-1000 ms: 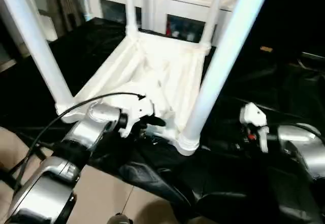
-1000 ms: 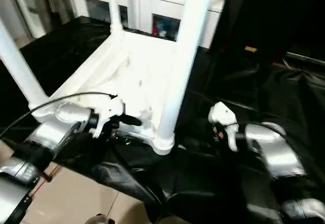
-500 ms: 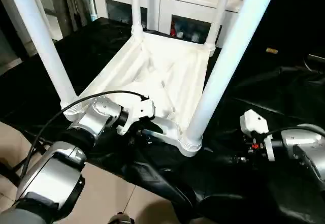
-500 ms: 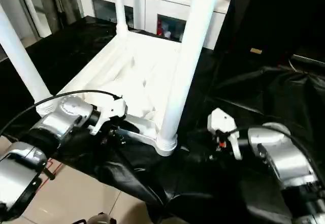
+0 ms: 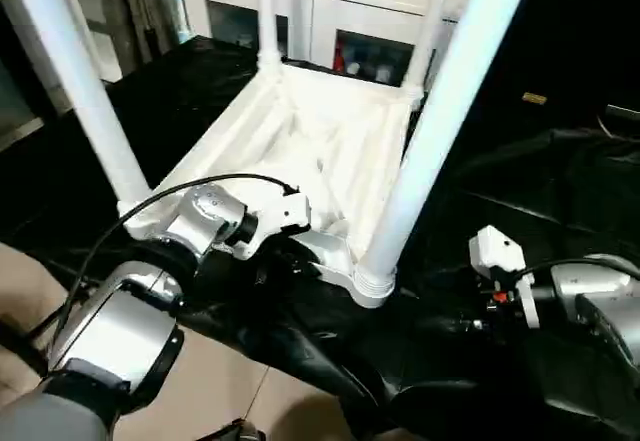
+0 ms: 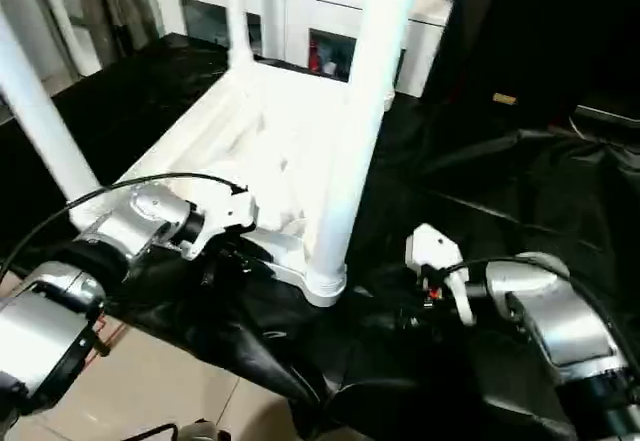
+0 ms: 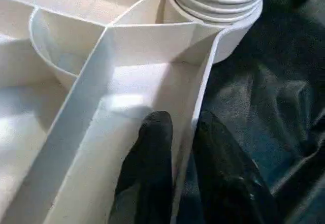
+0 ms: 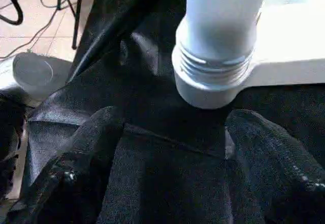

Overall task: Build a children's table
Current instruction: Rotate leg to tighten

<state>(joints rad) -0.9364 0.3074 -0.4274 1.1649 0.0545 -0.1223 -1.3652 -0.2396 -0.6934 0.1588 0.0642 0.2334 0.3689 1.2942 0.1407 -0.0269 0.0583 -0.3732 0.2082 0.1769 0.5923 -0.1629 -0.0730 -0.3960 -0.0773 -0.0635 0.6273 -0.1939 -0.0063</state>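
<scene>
White plastic tabletop (image 5: pixel 330 146) is lying upside down on the black sheet (image 5: pixel 560 191), ribbed underside facing up, all four legs (image 5: pixel 445 111) standing in the corner sockets.

Left gripper (image 7: pixel 180 153) is clamping the tabletop's near rim: one black finger (image 7: pixel 152 163) is sitting inside the rib pocket, the other outside against the sheet, with the thin white wall pinched between them. The near-right corner socket (image 7: pixel 223 10), with its leg's threaded collar, is sitting just beyond the fingertips along that same rim. From the head cameras, the left wrist is pressing against the near edge, between the two near legs.

Right gripper (image 8: pixel 172 148) is hanging with fingers spread wide apart, gripping nothing. Its fingers (image 8: pixel 81 163) are hovering over the black sheet, and the near-right leg base (image 8: pixel 213 76) is standing straight ahead of the gap, near but not touching.

White glass-door cabinet (image 5: pixel 350 21) is standing well beyond the table's far end. A cable (image 8: pixel 30 26) is trailing on the tiled floor (image 5: pixel 210 391) off the sheet's edge.
</scene>
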